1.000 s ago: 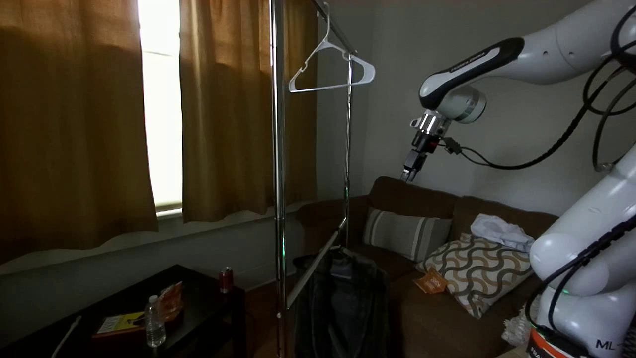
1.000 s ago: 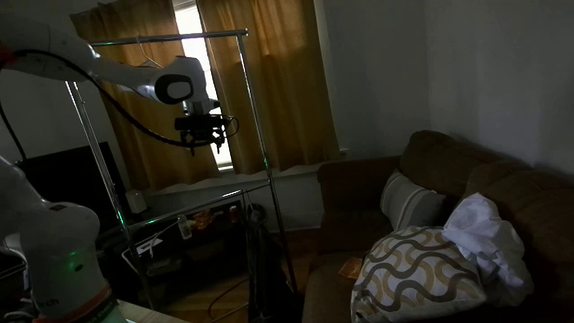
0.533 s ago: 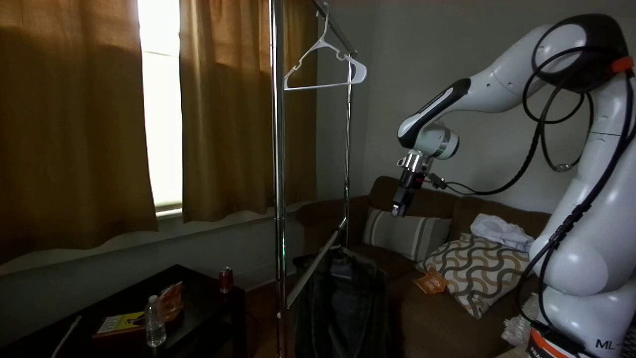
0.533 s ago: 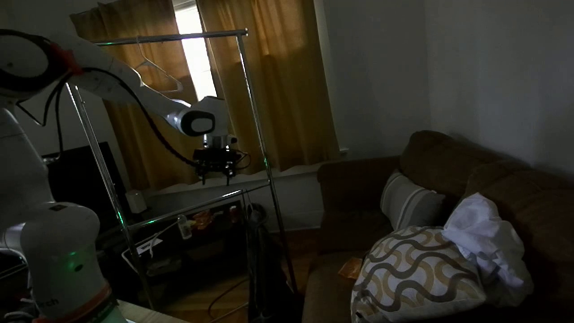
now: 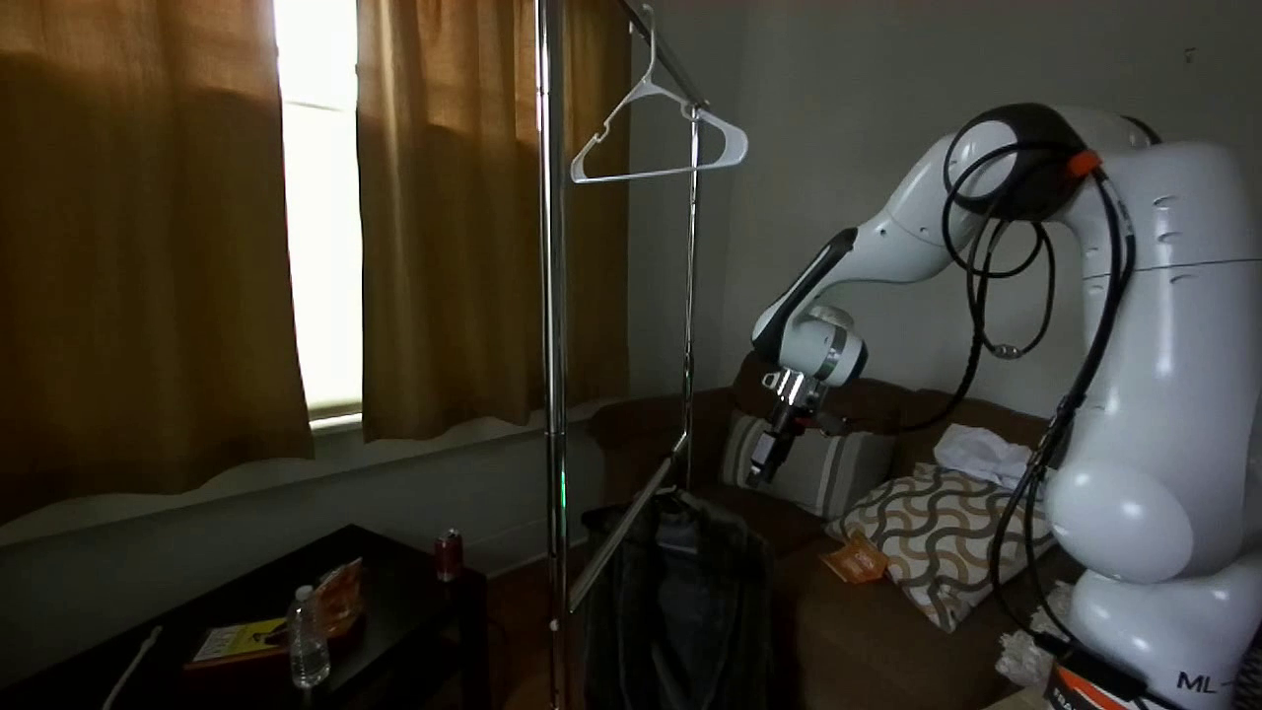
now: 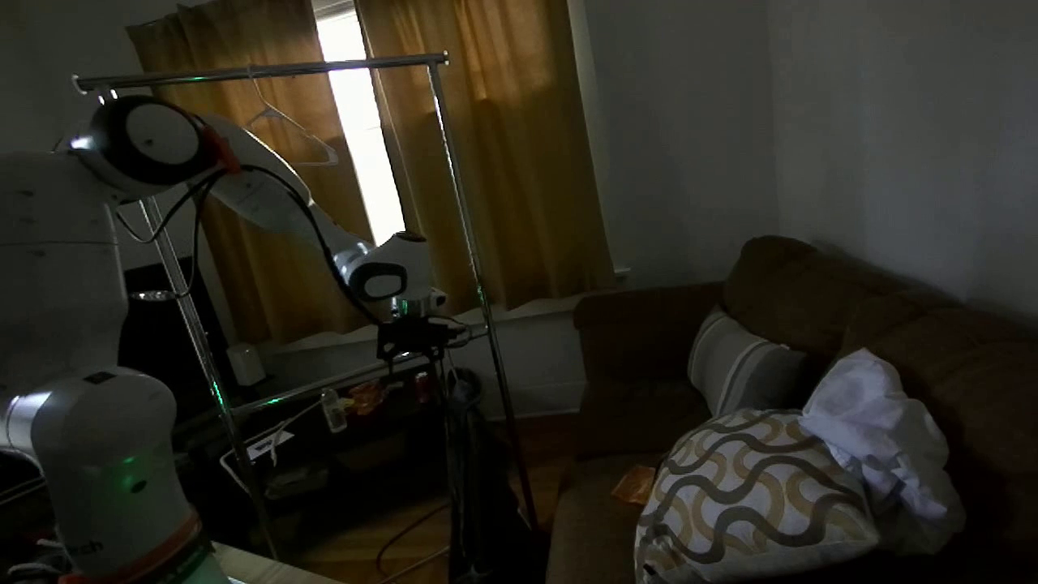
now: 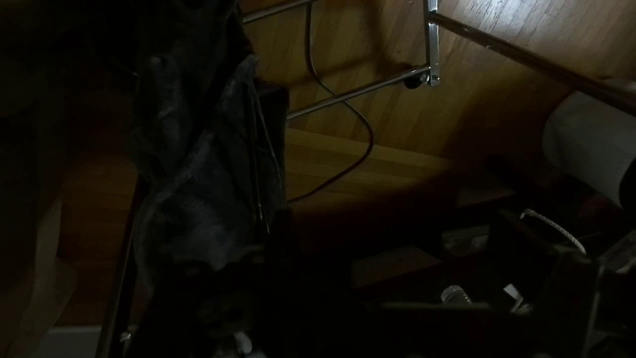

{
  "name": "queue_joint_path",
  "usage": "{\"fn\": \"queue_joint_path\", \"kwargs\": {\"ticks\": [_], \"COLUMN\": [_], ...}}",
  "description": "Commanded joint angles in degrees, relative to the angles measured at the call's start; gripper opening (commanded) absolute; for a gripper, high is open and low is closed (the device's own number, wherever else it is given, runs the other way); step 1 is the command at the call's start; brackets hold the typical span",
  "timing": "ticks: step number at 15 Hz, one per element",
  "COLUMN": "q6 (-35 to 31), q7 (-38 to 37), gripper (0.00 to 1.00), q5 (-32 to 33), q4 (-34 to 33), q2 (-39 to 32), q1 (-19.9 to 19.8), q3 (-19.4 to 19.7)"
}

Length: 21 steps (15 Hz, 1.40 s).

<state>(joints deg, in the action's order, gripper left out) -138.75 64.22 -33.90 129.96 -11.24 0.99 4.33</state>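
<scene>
Lowered since earlier frame: tool (image 5: 758, 479), spread apart, seemingly unladen. Nearest: dark garment (image 5: 705, 602), hung at lower rail (image 5: 623, 531) of clothes rack (image 5: 552, 316), ungripped as yet. Above: bare white hanger (image 5: 646, 89) on top rail (image 6: 357, 65).

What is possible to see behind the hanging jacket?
In an exterior view, the sofa shows behind the jacket, above it and on the picture's right. Whatever lies directly behind the jacket is covered, so I cannot tell.
</scene>
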Motion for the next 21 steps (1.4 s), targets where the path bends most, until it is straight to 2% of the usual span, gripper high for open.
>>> {"fn": "queue_joint_path", "kwargs": {"ticks": [1,5,7,9,14,17,21], "q6": [-0.2,-0.2,-2.1,-3.8,-13.4,-14.8,-14.7], "q7": [-0.2,0.3,3.4,8.2,18.7,26.5,32.1], "gripper": [1.00,1.00,1.00,1.00,1.00,1.00,1.00], "q5": [0.6,0.6,-1.3,-4.4,-8.2,-13.7,-16.2], "q4": [-1.1,-3.0,-5.2,-7.0,-10.6,-14.5,-18.5], "q2": [-1.5,-3.7,-7.0,-9.7,-16.3,-20.8,-24.9], "q1": [-3.3,-4.4,-4.6,-6.1,-9.4,-12.6,-13.1], "q3": [-3.2,-3.7,-5.2,-8.0,-13.8,-18.7,-20.0]}}
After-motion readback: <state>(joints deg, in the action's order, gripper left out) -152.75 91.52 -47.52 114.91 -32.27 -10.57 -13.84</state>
